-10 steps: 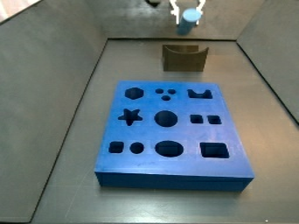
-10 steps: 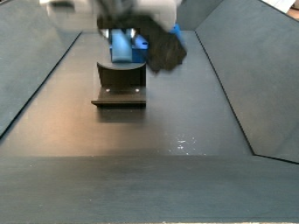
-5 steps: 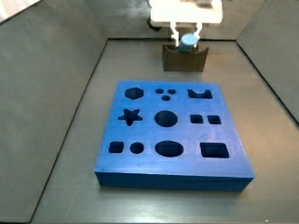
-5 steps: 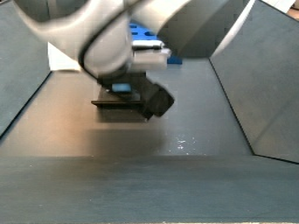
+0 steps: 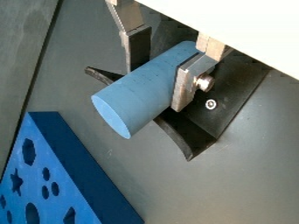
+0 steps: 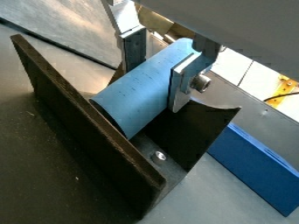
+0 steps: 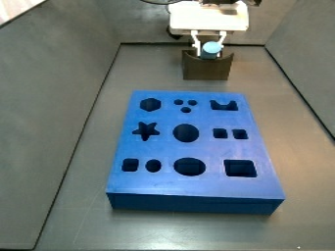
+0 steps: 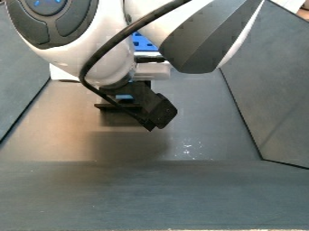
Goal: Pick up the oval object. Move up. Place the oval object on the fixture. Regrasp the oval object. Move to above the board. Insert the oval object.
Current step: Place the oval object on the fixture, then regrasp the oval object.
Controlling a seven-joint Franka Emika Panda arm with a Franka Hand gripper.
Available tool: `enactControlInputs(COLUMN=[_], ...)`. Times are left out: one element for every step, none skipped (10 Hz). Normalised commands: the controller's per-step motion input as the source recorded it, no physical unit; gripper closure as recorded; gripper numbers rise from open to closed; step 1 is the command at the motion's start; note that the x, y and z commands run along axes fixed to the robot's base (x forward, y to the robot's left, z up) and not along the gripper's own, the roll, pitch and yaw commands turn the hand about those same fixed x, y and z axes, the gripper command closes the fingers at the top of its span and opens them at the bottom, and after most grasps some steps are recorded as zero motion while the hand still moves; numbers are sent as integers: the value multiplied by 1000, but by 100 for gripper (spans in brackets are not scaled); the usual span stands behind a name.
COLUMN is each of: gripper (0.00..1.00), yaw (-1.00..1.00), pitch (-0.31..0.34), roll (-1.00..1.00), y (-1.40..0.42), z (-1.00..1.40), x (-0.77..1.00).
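My gripper (image 5: 162, 77) is shut on the oval object (image 5: 135, 101), a pale blue stubby peg lying crosswise between the silver fingers (image 5: 187, 80). In a wrist view the peg (image 6: 140, 92) rests in the curved notch of the dark fixture (image 6: 70, 105). In a side view the gripper (image 7: 210, 41) stands at the far end of the floor, with the peg (image 7: 210, 45) at the top of the fixture (image 7: 207, 67). The blue board (image 7: 194, 147) with dark shaped holes lies nearer, mid-floor.
Grey walls (image 7: 78, 88) slope up round the dark floor. The board's edge shows in both wrist views (image 5: 59, 175) (image 6: 257, 171), close beside the fixture. The arm's body (image 8: 121, 36) fills the upper part of a side view and hides the gripper there.
The gripper has come down with the peg from above the fixture to the fixture's notch. The board has not moved.
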Motion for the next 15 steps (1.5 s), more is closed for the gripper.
enactControlInputs(gripper=[0,0,0,0,0,0,0,0,0,0,0,0,0,0,0], yaw=[0,66,69,71,72,67,60,53,26,17,29,27,26,25,24], pitch=[0,-43,-37,-26,-10,9,41,54,82,91,70,69,56,49,45], roll=[0,-12,-9,-4,10,11,9,10,14,19,1000,1000,1000,1000,1000], y=[0,0,0,1,-2,0,7,9,9,9,-911,-894,-739,-590,-369], z=[0,1000,1000,1000,1000,1000,883,761,449,323,926,836,672,487,199], x=[0,0,-9,-24,-40,-44,-43,-39,-32,-31,-134,-122,-125,-120,-78])
